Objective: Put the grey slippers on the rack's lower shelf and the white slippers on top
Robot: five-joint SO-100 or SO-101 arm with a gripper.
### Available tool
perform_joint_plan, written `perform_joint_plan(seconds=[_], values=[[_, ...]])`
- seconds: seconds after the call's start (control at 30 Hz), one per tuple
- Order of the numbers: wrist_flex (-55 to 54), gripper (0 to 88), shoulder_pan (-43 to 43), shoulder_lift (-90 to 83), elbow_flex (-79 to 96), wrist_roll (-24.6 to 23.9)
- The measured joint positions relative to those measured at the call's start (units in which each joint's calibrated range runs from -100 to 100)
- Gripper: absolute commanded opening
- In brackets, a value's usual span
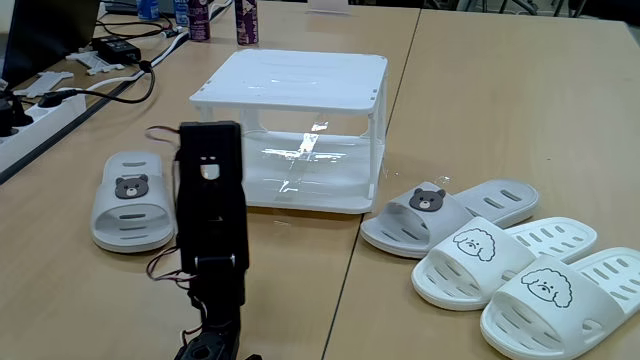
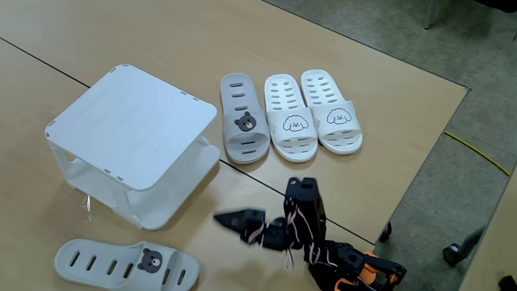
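- In a fixed view your pincer (image 2: 220,217) hangs just off the rack (image 2: 129,121)'s near corner, apart from it; you cannot tell whether its jaws are open
- One grey slipper (image 2: 128,263) lies below-left of it; another grey slipper (image 2: 245,119) and the white slippers (image 2: 311,111) lie above-right
- In the other fixed view the folded black arm (image 1: 212,215) stands upright before the rack (image 1: 295,85); the lower shelf (image 1: 310,175) shows bare
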Motion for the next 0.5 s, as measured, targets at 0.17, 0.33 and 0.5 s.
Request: perform_joint_plan(seconds=[0.17, 0.33, 0.5], values=[[1.6, 0.8, -18.1, 1.5, -0.4, 0.0], [2.9, 17.6, -21.3, 1.6, -1.0, 0.0], [7.1, 18.3, -21.2, 1.6, -11.4, 0.0]])
